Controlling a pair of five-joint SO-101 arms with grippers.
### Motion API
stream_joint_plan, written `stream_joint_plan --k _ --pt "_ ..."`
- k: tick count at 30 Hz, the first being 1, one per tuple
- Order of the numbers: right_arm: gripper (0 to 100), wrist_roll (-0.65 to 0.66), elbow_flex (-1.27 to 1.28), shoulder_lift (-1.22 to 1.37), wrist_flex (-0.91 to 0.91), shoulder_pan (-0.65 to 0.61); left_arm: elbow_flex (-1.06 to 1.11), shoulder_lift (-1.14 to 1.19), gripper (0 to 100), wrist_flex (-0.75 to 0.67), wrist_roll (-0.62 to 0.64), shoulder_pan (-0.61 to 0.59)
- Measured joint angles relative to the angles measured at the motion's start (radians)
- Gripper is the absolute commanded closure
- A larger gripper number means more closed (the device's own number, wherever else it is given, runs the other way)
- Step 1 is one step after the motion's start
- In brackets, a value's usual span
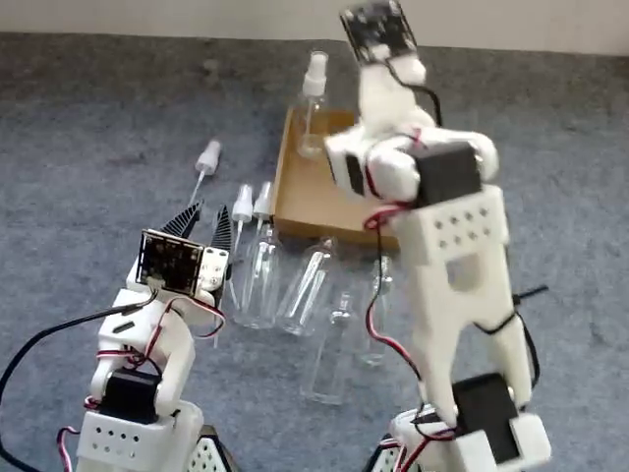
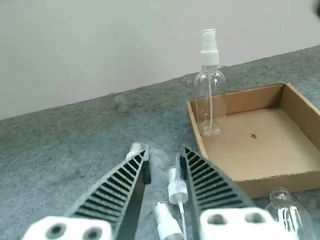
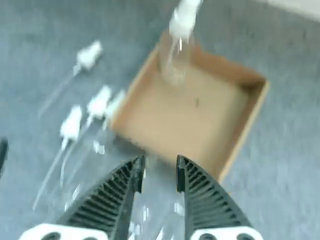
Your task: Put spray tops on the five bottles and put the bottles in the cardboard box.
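A grey, felt-like covering lay over the bench and filled nearly the whole high view. Along the top edge of that frame ran a plain pale wall, meeting the covering in a straight line. The light was soft and even. The covering was perhaps carpet, though its weave was too blurred to tell.

Bright, even, diffuse overhead light. Only soft, faint shadows on the grey surface beside the lying bottles. Small glints on their clear plastic. White arm shell washed pale.
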Motion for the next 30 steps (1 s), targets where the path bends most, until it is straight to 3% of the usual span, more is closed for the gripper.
stream_joint_plan --k 2,7,13,17,21,30 --pt "93.1 0.0 0.005 -0.032 0.094 0.021 -0.078 0.058 94 0.041 -0.023 -0.023" --pt "92.7 0.0 0.215 -0.101 0.106 0.048 -0.391 0.341 94 0.236 -0.098 -0.129" --pt "77.9 0.0 0.644 -0.206 -0.063 0.046 -0.864 0.844 91 0.595 -0.18 -0.226" --pt "76.4 -0.006 0.895 -0.262 -0.178 0.054 -1.096 1.154 83 0.781 -0.184 -0.245" --pt "76.4 -0.074 1.043 -0.269 -0.284 0.051 -1.185 1.326 82 0.815 -0.184 -0.245" --pt "76.4 -0.12 1.241 -0.272 -0.465 0.051 -1.198 1.35 82 0.815 -0.184 -0.273"
